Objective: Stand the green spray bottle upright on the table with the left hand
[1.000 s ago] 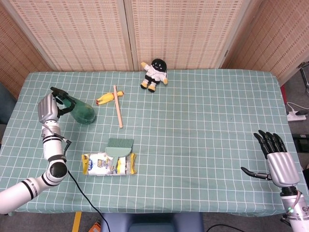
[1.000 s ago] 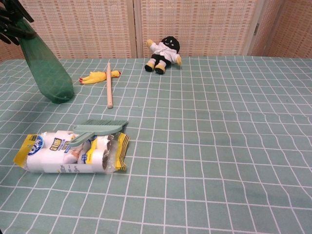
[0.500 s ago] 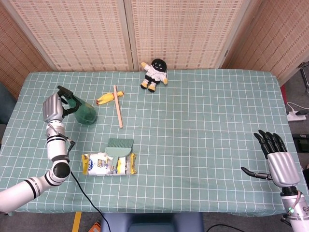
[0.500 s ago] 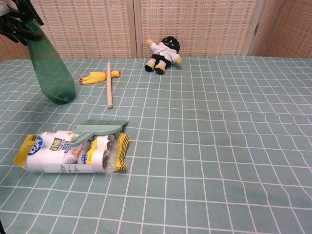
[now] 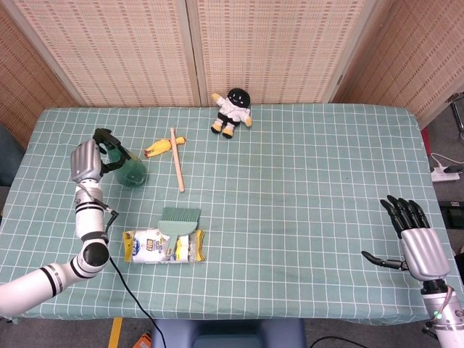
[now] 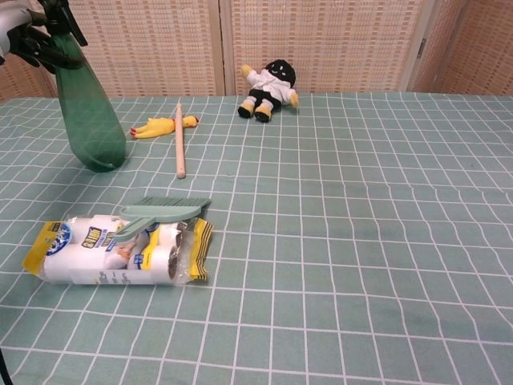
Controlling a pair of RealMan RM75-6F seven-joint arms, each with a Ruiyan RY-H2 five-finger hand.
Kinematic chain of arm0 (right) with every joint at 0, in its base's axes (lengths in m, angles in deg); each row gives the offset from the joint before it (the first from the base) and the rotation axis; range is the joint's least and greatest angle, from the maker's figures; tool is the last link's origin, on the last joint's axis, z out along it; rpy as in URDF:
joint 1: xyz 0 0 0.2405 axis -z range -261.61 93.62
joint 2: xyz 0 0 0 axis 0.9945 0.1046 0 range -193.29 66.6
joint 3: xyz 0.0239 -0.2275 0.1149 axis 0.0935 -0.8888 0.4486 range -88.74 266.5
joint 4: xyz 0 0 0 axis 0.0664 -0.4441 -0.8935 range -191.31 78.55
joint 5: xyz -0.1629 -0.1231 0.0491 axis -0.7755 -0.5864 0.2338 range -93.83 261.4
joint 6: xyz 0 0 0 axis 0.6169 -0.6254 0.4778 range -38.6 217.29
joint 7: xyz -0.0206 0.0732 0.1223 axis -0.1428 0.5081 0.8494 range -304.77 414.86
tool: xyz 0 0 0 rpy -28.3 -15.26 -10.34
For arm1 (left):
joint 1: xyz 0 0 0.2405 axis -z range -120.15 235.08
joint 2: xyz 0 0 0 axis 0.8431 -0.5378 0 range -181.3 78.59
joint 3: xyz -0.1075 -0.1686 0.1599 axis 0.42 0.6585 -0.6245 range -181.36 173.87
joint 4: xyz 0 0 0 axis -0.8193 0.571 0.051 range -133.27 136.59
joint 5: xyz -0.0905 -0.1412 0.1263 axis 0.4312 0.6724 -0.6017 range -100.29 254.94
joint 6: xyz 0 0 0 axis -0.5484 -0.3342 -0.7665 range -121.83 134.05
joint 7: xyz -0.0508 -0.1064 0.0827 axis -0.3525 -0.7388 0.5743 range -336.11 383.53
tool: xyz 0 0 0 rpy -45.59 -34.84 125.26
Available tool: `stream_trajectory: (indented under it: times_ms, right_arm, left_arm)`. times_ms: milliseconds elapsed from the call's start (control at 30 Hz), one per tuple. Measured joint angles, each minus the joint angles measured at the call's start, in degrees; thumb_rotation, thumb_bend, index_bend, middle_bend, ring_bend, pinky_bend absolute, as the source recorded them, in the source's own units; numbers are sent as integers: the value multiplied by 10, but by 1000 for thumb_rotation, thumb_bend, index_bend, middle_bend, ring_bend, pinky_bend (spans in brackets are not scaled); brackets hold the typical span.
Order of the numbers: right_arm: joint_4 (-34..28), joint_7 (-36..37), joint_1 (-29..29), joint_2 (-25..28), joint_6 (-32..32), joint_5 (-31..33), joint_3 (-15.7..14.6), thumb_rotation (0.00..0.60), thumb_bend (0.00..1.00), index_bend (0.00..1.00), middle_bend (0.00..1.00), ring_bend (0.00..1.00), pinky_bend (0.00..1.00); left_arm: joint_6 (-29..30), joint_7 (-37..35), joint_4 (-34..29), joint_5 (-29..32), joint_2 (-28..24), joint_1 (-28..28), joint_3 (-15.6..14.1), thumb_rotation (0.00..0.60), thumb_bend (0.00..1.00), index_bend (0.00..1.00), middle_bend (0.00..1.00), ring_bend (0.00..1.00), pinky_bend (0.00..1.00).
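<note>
The green spray bottle (image 5: pixel 127 170) (image 6: pixel 90 119) stands nearly upright at the table's left, its base on the cloth, leaning only slightly. My left hand (image 5: pixel 85 161) (image 6: pixel 18 32) grips its green neck from the left side. In the chest view the black fingers of that hand show at the top left corner. My right hand (image 5: pixel 415 239) hovers open at the table's near right edge, fingers spread, far from the bottle; the chest view does not show it.
A yellow rubber chicken (image 5: pixel 162 146) and a wooden stick (image 5: pixel 176 159) lie just right of the bottle. A green brush (image 5: pixel 177 222) rests on a pack of paper rolls (image 5: pixel 162 246) nearer me. A black-headed doll (image 5: pixel 232 111) lies at the back.
My left hand has swung the bottle from a strong leftward tilt to nearly upright, its top moving right while the base stayed on the cloth. The right hand has not moved.
</note>
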Motion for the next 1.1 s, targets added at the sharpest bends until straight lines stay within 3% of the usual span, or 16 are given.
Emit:
stream_trajectory:
  times_ms: [267, 733, 1033, 1100]
  right_arm:
    - [0, 0, -1, 1, 3, 1, 0, 415, 0, 48, 15, 0, 0]
    - [-1, -2, -1, 1, 3, 0, 0, 416, 0, 55, 16, 0, 0]
    - [-2, -4, -1, 1, 3, 1, 0, 417, 0, 57, 16, 0, 0]
    - [-2, -3, -1, 1, 3, 1, 0, 416, 0, 58, 16, 0, 0]
  left_arm:
    - [-7, 0, 1, 9, -6, 7, 0, 600, 195, 173, 474, 346, 211]
    - [-27, -4, -2, 39, -24, 12, 1, 600, 169, 6, 153, 99, 157]
    - [-36, -11, -7, 45, -34, 11, -2, 600, 170, 0, 79, 33, 145]
    - [-38, -12, -7, 48, -37, 9, -3, 600, 169, 0, 35, 7, 104]
